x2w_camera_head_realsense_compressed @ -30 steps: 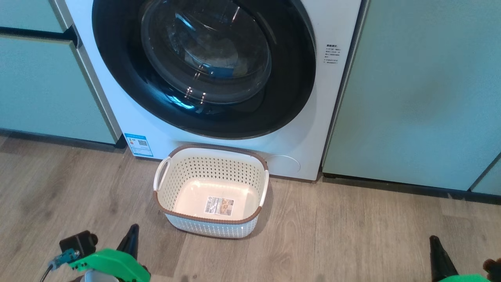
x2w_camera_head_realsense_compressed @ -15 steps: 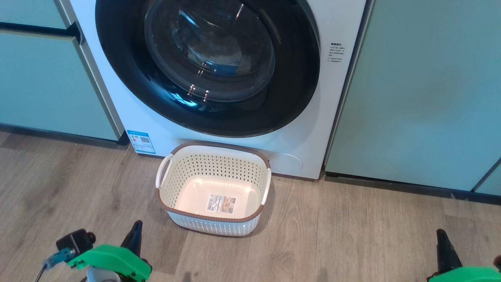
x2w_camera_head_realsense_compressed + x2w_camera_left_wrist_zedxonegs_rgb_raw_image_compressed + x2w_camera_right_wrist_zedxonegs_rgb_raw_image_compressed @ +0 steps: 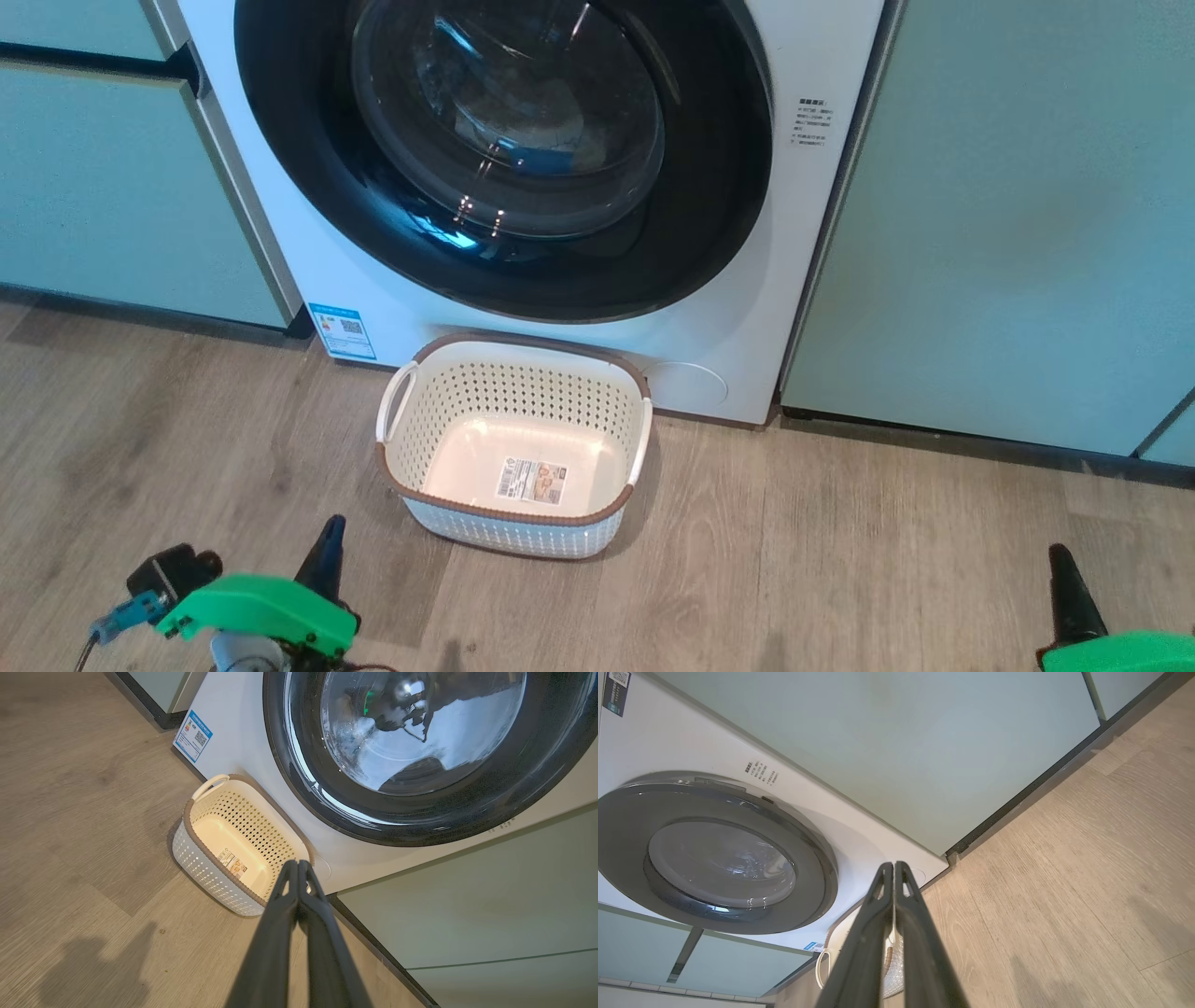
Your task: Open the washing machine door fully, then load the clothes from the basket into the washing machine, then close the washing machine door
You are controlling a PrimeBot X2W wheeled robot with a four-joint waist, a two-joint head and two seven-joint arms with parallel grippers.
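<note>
A small blue label sticker (image 3: 343, 330) sits low on the left of the front of the large white front-loading washing machine (image 3: 738, 327). It carries a QR code, and its print is too small to read. High on the right of that front, beside the door, a few short lines of dark print (image 3: 810, 124) are just as unreadable. In the right wrist view a dark sticker (image 3: 616, 690) shows at the machine's upper corner, its writing too fine to make out. A round service flap (image 3: 686, 383) is outlined low on the right.

The large round glossy black washing machine door (image 3: 504, 131) lies shut against the machine. Through its bulging clear glass window the clothes (image 3: 551, 154) show dimly inside the drum, a pale bundle with a bright blue piece.

The small rectangular cream plastic basket (image 3: 513, 539), with perforated sides, a brown rim and two white side handles, stands on the grey-brown wood-look floor (image 3: 840, 560) just in front of the machine, below the door. A white label sticker (image 3: 532, 481) with a barcode and a small picture is stuck to its bottom, the words illegible; the cream bottom shows whole around it.

The left gripper (image 3: 331, 537) hangs low over the floor near the basket's front left corner, apart from it. Its two long dark fingers (image 3: 275, 933) are pressed together tip to tip. The right gripper (image 3: 1060, 560) is over the floor well apart from the basket, its fingers (image 3: 868, 952) together as well. Pale green cabinets (image 3: 980, 233) flank the machine.
</note>
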